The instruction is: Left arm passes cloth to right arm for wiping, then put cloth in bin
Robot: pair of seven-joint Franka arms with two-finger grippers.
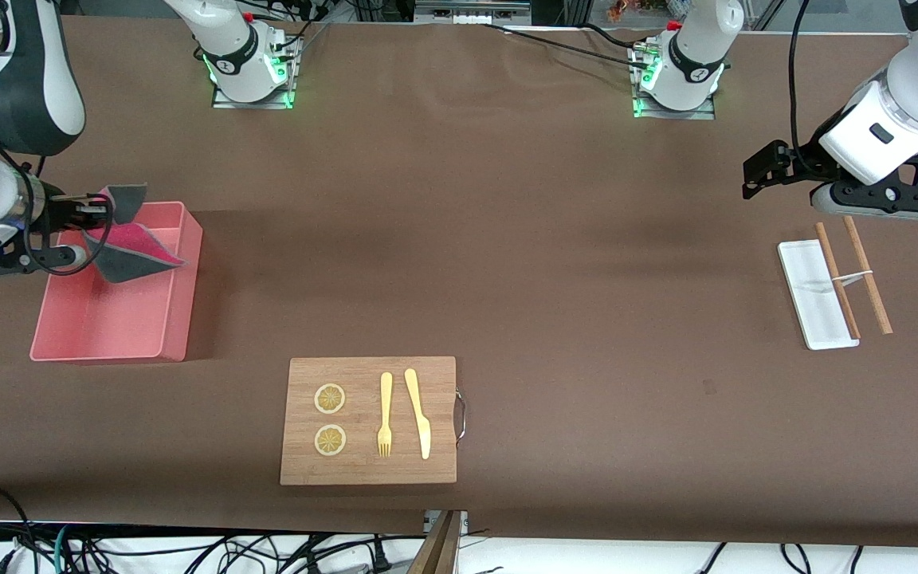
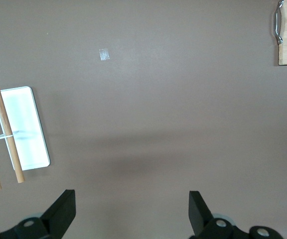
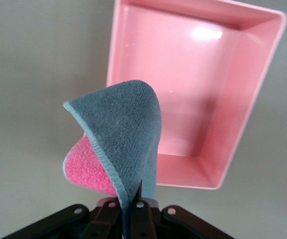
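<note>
1. Cloth (image 1: 134,241) hangs at the frame's left, clamped in the right gripper (image 1: 80,214), whose jaws pinch one edge over the bin (image 1: 180,315).
2. We centre it above the bin's floor before releasing.
3. Left gripper (image 1: 770,171) waits upper right, jaws apart, empty.

Cloth (image 3: 128,144) grey/pink, bin (image 1: 120,319) salmon-pink, table (image 1: 586,279) brown.

Bin (image 1: 120,319) sits at the table's (image 1: 555,263) right-arm end; cutting board (image 1: 369,421) near its front edge; tray (image 1: 814,295) at its left-arm end.
</note>
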